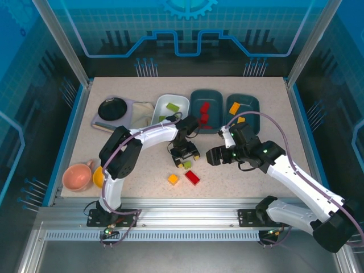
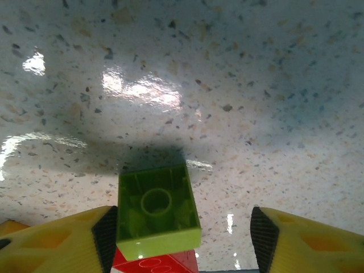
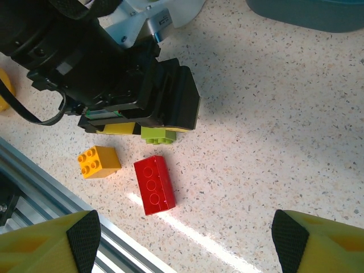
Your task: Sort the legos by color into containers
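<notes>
Top view: three trays stand in a row at the far side of the table (image 1: 145, 183). The white tray (image 1: 161, 114) holds a lime piece (image 1: 173, 106), the middle teal tray (image 1: 196, 98) holds red pieces (image 1: 205, 112), and the right teal tray (image 1: 251, 102) holds an orange piece (image 1: 234, 107). A black bowl (image 1: 112, 108) is far left; a pink cup (image 1: 78, 176) and an orange bowl (image 1: 98, 178) are near left. The left gripper (image 1: 185, 153) points down mid-table, right over a lime brick (image 1: 186, 165). An orange brick (image 1: 173, 179) and a red brick (image 1: 192, 177) lie just nearer, close but apart. The right gripper (image 1: 212, 156) is just to their right.

Left wrist: the left gripper (image 2: 185, 236) has its jaws spread. The lime brick (image 2: 158, 210) is between them, up against one pad (image 2: 106, 234) and well clear of the other. The red brick (image 2: 153, 265) peeks out at its near edge. The lime brick rests on the table.

Right wrist: the right gripper (image 3: 182, 242) has its jaws wide apart with nothing between. The red brick (image 3: 154, 185) and orange brick (image 3: 98, 161) lie near each other, not touching. The lime brick (image 3: 158, 135) is tucked under the left gripper (image 3: 152, 123).
</notes>
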`<state>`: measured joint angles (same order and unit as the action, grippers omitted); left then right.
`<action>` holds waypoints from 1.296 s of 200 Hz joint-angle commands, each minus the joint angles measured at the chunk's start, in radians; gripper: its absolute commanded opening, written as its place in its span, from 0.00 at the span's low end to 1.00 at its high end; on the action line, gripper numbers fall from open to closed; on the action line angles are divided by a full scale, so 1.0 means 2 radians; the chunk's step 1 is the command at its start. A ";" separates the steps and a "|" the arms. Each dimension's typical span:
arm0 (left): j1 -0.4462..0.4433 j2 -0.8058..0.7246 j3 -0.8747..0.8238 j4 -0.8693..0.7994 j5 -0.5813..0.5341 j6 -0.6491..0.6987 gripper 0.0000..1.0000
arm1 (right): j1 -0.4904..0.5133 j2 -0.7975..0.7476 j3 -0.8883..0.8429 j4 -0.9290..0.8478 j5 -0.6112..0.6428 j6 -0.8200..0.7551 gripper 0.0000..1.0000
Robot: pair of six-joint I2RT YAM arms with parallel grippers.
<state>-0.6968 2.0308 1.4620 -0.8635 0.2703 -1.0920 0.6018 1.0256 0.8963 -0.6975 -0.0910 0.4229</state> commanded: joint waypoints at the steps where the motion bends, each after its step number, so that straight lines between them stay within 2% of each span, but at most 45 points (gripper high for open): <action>1: -0.004 0.015 0.000 -0.009 0.006 -0.008 0.62 | 0.006 -0.001 -0.006 -0.002 -0.011 0.005 0.82; 34: -0.008 0.021 0.003 -0.015 0.001 -0.007 0.54 | 0.004 0.003 -0.006 -0.003 -0.011 0.001 0.82; 77: -0.014 0.023 0.005 -0.014 0.000 -0.006 0.34 | 0.001 0.012 -0.006 0.001 -0.015 -0.001 0.81; 100: -0.013 0.008 0.023 -0.032 -0.025 0.003 0.32 | 0.000 0.009 -0.006 0.002 -0.019 -0.003 0.81; 118: -0.006 -0.007 0.069 -0.068 -0.061 0.026 0.32 | -0.001 0.004 -0.001 0.004 -0.022 -0.007 0.81; 148: 0.032 -0.023 0.147 -0.115 -0.109 0.060 0.32 | -0.001 0.000 0.008 0.037 -0.051 -0.016 0.81; 179: 0.098 -0.008 0.206 -0.119 -0.124 0.092 0.32 | -0.002 0.011 0.018 0.098 -0.079 -0.013 0.82; 220: 0.168 0.054 0.288 -0.104 -0.142 0.125 0.33 | -0.003 0.068 0.062 0.122 -0.084 -0.009 0.82; 259: 0.193 0.141 0.385 -0.096 -0.155 0.150 0.34 | -0.004 0.097 0.092 0.118 -0.075 -0.012 0.82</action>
<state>-0.3199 2.2101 2.1349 -1.0397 -0.0071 -0.8539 0.6010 1.2015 1.0294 -0.4805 -0.2325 0.4065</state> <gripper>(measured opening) 0.344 0.819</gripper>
